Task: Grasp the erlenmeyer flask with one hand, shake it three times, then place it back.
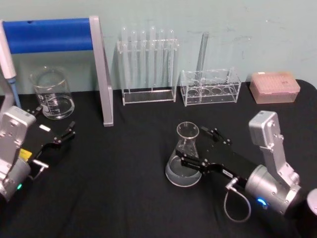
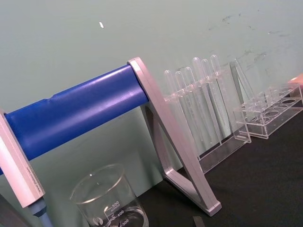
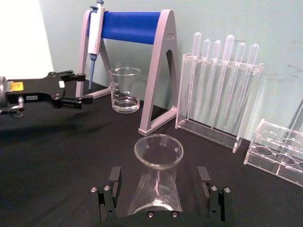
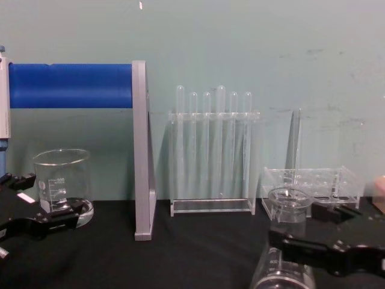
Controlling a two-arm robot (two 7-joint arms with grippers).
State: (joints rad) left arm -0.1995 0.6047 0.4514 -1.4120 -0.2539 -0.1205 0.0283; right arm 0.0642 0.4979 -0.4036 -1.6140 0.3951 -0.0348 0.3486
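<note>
The erlenmeyer flask [image 1: 182, 166] stands upright on the black table [image 1: 124, 188], right of centre, with a little clear liquid in its wide base. My right gripper [image 1: 192, 145] is open around it, one black finger on each side of the cone and neither pressing the glass. In the right wrist view the flask [image 3: 156, 163] sits between the two fingers [image 3: 113, 182] with gaps on both sides. From the chest view the flask [image 4: 287, 201] shows at the lower right, with the right gripper [image 4: 296, 224] about it. My left gripper [image 1: 52, 124] rests open at the table's left.
A glass beaker [image 1: 52, 94] stands at the back left, close to the left gripper. Behind are a grey stand with a blue bar [image 1: 54, 34] holding a pipette [image 3: 96, 28], a rack of test tubes [image 1: 148, 64], a low clear rack [image 1: 210, 87] and a pink tip box [image 1: 275, 87].
</note>
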